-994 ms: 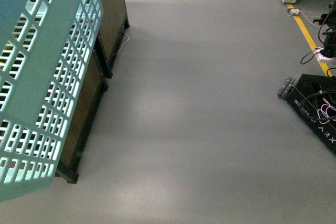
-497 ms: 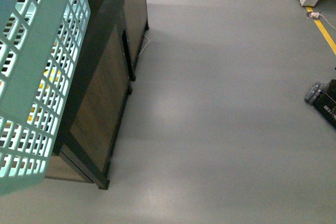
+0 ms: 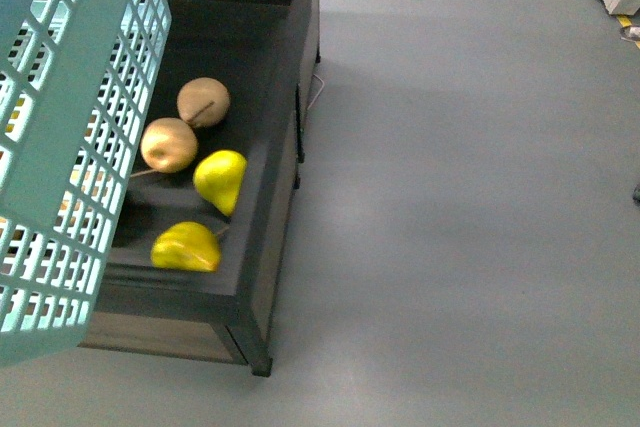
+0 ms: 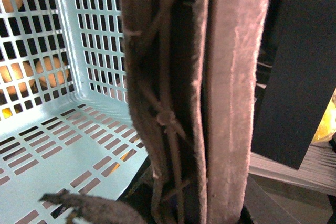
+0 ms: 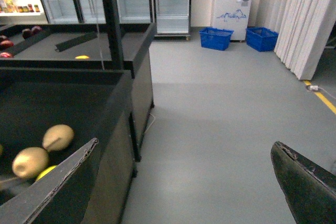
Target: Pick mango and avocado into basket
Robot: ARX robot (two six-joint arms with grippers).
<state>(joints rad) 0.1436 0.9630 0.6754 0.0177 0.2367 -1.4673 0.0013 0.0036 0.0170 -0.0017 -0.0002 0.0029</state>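
The left claw (image 4: 176, 208) grips the basket (image 3: 60, 147) by its brown handle (image 4: 231, 77), and the right claw (image 5: 186, 146) hangs wide open above the gray floor (image 5: 210, 114).

It was a grocery shop, plainly. Loose fruit lay in a low dark display case (image 3: 245, 57): tan round fruits (image 3: 168, 144) and yellow fruits (image 3: 221, 179), unwrapped. A farther case (image 5: 63, 40) held red fruit (image 5: 31, 31). At the back stood tall glass-door fridges (image 5: 170, 1) and a white chest freezer (image 5: 232, 4) with a blue lid. Two blue crates (image 5: 217, 38) sat beside it on the bare grey floor (image 5: 220, 114). A turquoise slotted basket (image 3: 70, 137), the kind shoppers carry, hung over the fruit.
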